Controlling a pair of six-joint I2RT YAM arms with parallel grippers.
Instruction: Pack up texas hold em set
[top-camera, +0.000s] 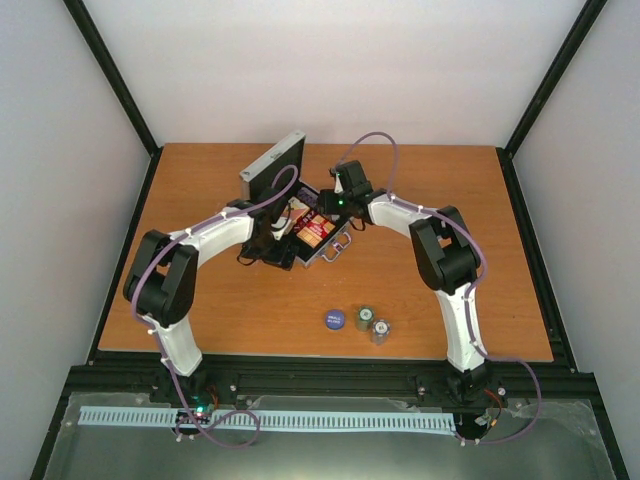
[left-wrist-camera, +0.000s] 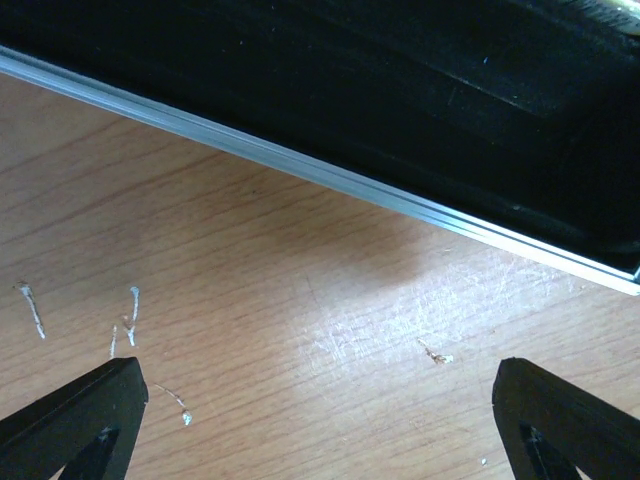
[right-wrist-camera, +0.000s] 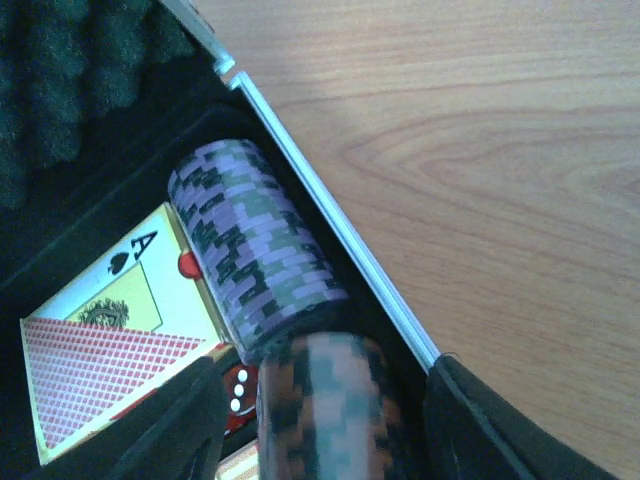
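The silver case (top-camera: 272, 166) stands open mid-table, lid raised, black base (top-camera: 325, 252) holding a red-orange card deck (top-camera: 314, 230). In the right wrist view a purple chip stack (right-wrist-camera: 255, 250) lies along the case's silver edge (right-wrist-camera: 340, 240), beside the card deck (right-wrist-camera: 100, 330) and a red die (right-wrist-camera: 238, 390). My right gripper (right-wrist-camera: 325, 440) is open, its fingers (right-wrist-camera: 480, 430) either side of a red-brown chip stack (right-wrist-camera: 325, 410) with gaps. My left gripper (left-wrist-camera: 320, 430) is open and empty over bare wood beside the case's rim (left-wrist-camera: 300, 165). A blue disc (top-camera: 335, 319) and two chip stacks (top-camera: 365, 317) (top-camera: 381, 330) stand near the front.
The wooden table (top-camera: 180, 300) is bounded by black frame rails and white walls. The left arm (top-camera: 200, 245) reaches in from the left and the right arm (top-camera: 435, 245) from the right, meeting over the case. Purple cables loop along both arms.
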